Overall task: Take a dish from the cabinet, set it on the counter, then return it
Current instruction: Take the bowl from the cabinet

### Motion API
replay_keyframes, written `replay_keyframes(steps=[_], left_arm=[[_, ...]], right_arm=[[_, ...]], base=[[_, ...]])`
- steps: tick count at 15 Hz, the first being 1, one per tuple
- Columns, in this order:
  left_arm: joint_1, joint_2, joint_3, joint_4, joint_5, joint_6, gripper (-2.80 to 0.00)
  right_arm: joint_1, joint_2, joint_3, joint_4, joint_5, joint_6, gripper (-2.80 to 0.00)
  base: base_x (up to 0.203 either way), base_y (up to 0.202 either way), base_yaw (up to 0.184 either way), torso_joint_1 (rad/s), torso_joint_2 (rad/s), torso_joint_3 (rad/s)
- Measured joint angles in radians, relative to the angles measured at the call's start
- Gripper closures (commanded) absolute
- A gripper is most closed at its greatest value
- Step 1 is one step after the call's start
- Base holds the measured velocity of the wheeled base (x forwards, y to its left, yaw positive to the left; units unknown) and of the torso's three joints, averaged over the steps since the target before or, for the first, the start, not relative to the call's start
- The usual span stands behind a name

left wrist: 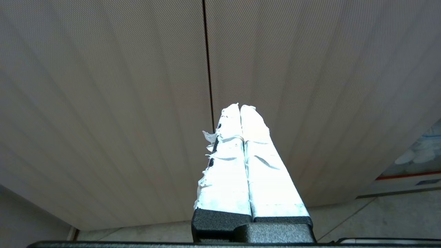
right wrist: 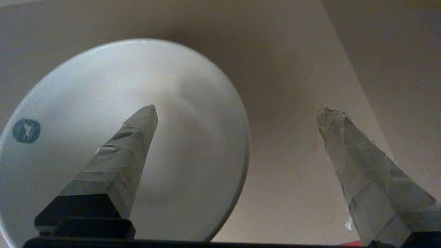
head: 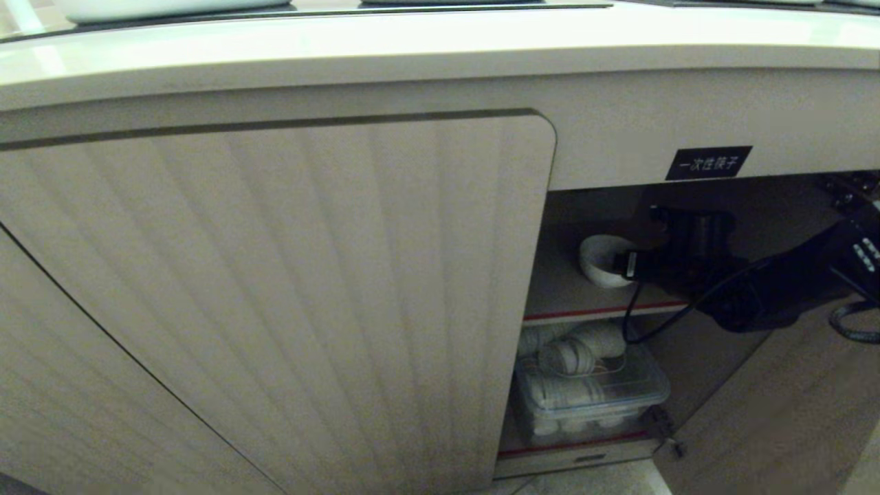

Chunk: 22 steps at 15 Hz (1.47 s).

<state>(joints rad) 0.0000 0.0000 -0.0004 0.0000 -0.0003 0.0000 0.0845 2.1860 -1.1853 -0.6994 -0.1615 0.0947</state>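
Item: my right gripper (right wrist: 237, 113), fingers spread wide and holding nothing. One taped finger (right wrist: 127, 144) hangs over the hollow of the dish (right wrist: 193, 113); the other stands clear, past the rim. I can't tell if either touches it.

Item: dish (head: 597, 260), plain glossy white bowl with a small blue round mark on the inside, upright on the upper red-edged shelf (head: 584, 311) of the open cabinet (head: 605, 144), left of my arm.

Item: my left gripper (left wrist: 240, 110), fingers pressed together, facing the ribbed doors (left wrist: 103, 103).
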Motion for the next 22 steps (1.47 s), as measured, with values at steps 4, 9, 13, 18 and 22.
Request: replay_keyframes(steps=[4,9,13,18,22], left_arm=[[0.0,0.0,0.0,0.0,0.0,0.0,0.0],[0.0,0.0,0.0,0.0,0.0,0.0,0.0],[0.0,0.0,0.0,0.0,0.0,0.0,0.0],[0.0,0.0,0.0,0.0,0.0,0.0,0.0],[0.0,0.0,0.0,0.0,0.0,0.0,0.0]], right_arm=[[0.0,-0.007,-0.006,0.039,0.001,0.003,-2.8],[-0.001,-0.01,-0.047,0.106,0.0,0.03,-2.8],[-0.002,-0.009,-0.093,0.159,0.0,0.062,-2.8],[-0.002,0.001,-0.125,0.222,0.001,0.101,-2.8],[-0.001,0.013,-0.192,0.306,-0.001,0.162,-2.8]], base=[[0.0,0.0,0.0,0.0,0.0,0.0],[0.0,0.0,0.0,0.0,0.0,0.0],[0.0,0.0,0.0,0.0,0.0,0.0],[0.0,0.0,0.0,0.0,0.0,0.0],[0.0,0.0,0.0,0.0,0.0,0.0]])
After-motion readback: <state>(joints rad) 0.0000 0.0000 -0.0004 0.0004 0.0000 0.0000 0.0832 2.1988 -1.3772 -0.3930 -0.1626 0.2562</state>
